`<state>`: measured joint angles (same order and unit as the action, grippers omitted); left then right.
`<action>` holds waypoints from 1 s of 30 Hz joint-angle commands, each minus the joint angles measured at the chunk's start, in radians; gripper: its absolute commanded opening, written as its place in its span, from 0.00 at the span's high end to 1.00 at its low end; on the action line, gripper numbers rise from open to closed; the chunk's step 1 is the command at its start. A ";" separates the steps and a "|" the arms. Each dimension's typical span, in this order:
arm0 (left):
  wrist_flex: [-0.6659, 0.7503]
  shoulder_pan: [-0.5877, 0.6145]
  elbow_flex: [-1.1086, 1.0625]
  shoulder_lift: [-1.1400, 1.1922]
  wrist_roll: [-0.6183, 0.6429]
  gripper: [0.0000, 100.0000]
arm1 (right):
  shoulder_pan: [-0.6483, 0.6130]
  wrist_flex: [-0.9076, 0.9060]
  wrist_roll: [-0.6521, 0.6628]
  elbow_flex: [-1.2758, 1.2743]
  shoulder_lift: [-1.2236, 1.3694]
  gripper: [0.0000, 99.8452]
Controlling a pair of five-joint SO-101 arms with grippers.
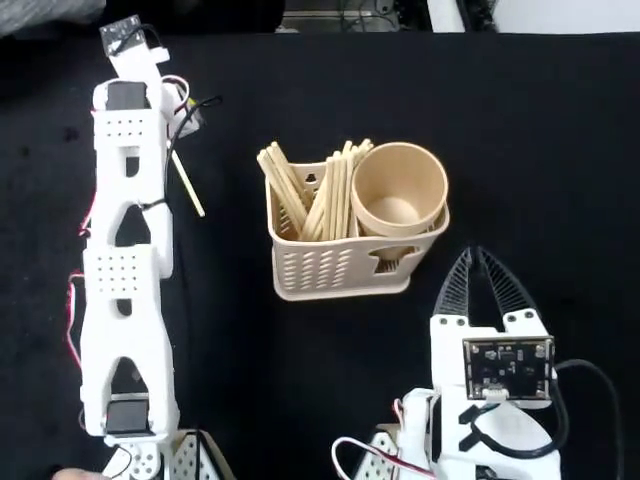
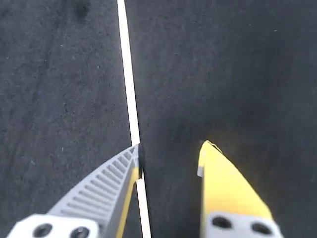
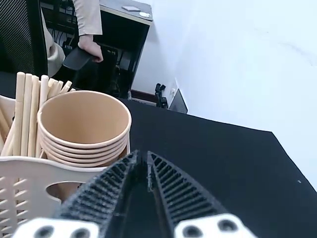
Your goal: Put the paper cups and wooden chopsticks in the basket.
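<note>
From above, the basket (image 1: 335, 270) is sitting centrally, holding the wooden chopsticks (image 1: 320, 195) and stacked paper cups (image 1: 398, 190); one loose chopstick (image 1: 188, 186) is lying at its ten o'clock, beside the left arm (image 1: 125, 200); the right gripper (image 1: 478, 265) is hovering at its four o'clock. Left wrist: the left gripper (image 2: 171, 146) is partly open, gripping nothing, with the loose chopstick running just beside one fingertip. Right wrist: the right gripper is pinched closed and empty, near the paper cups.
</note>
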<state>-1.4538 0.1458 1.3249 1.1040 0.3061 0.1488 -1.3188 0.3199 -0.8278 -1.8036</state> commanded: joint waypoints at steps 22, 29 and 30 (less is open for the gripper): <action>-0.104 0.030 0.150 0.184 0.101 0.80 | 0.006 0.000 0.008 -0.005 -0.001 0.97; -0.127 0.028 0.151 0.209 0.169 0.85 | 0.006 0.000 0.008 -0.005 -0.001 0.97; -0.143 0.028 0.156 0.210 0.169 0.85 | 0.006 0.000 0.008 -0.005 -0.001 0.97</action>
<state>-1.5535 0.1642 1.4707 1.3295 0.4549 0.1488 -1.3188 0.3199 -0.8339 -1.8036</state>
